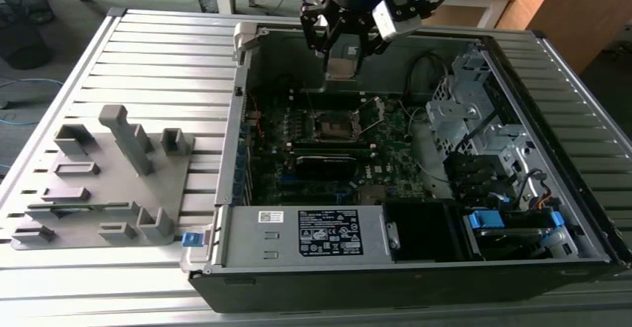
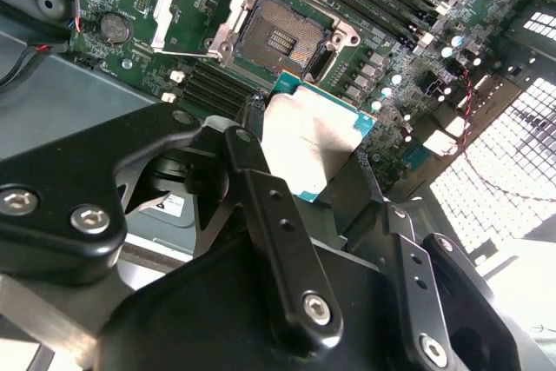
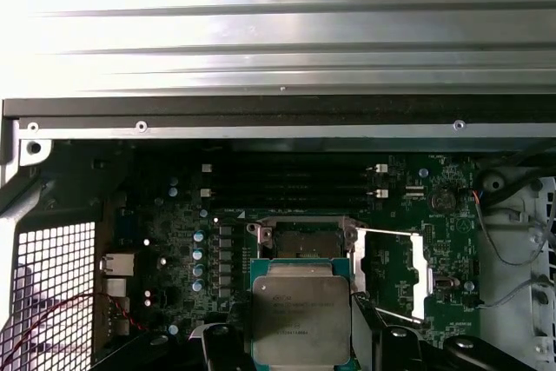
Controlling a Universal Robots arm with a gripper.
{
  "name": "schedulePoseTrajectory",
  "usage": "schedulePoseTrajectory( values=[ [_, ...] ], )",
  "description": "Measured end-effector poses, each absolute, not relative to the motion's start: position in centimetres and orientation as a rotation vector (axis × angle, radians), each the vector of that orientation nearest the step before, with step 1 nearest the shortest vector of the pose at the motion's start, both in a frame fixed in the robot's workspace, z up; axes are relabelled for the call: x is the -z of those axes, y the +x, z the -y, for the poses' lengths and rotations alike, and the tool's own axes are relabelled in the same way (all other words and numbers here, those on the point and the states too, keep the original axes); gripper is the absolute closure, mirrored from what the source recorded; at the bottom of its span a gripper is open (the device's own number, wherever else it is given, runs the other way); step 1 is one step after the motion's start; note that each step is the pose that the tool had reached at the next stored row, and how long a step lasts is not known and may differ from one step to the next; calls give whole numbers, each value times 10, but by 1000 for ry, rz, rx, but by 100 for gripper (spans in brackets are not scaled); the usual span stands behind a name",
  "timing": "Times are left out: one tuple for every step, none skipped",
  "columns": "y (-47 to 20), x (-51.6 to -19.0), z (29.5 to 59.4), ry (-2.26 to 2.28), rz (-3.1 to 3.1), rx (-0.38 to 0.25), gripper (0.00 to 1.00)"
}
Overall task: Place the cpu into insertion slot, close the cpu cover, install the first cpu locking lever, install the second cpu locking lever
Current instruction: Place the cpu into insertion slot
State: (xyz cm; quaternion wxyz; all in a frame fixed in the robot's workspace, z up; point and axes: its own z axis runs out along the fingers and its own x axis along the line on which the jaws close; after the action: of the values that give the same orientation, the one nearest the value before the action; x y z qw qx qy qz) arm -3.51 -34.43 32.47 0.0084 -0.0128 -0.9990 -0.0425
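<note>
**Claw** point(image 2: 306, 141): narrow, clamped on the cpu point(image 3: 301, 314). Its black fingers point(image 2: 261, 197) press two opposite edges of the chip.

**Cpu, position:** held in the air over the motherboard point(image 3: 174, 241), near the insertion slot point(image 2: 278, 36) but apart from it and not seated.

**Cpu, appearance:** a small, flat, square chip. The lid is dull silver-grey metal with faint print. The second wrist view shows a thin green-teal carrier edge around the lid. The top faces up and no damage is visible.

**Insertion slot:** empty. It is a dark square field of contacts inside a black rim with metal edging.

**Cpu cover** point(image 2: 169, 15): a silvery frame with a large window, swung open and lying to one side of the slot.

**Locking levers** point(image 3: 387, 232): thin bright rods beside the open cover. By their look they are unlatched.

**Task progress, as judged:** none of the four steps is complete.
- The chip is carried but not placed.
- The cover is not closed.
- Neither lever is fastened.

**Surroundings:**
- The open computer case point(image 1: 229, 157) lies on its side.
- The labelled power supply point(image 1: 316, 234) sits along the case's near edge.
- A slatted metal bench point(image 1: 158, 53) is underneath.
- A grey parts fixture point(image 1: 109, 186) rests on the bench at the exterior view's left.
</note>
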Motion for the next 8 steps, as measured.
schedulePoseTrajectory(
  values=[
    [-35,-325,344,-40,3122,133,46],
    [-35,-325,344,-40,3122,133,46],
    [-35,-325,344,-40,3122,133,46],
    [-35,-325,344,-40,3122,133,46],
    [-35,-324,344,-40,3122,133,46],
    [-35,-324,344,-40,3122,133,46],
    [-35,-323,344,-40,3122,132,46],
    [-35,-322,344,-40,3122,130,46]
  ],
)
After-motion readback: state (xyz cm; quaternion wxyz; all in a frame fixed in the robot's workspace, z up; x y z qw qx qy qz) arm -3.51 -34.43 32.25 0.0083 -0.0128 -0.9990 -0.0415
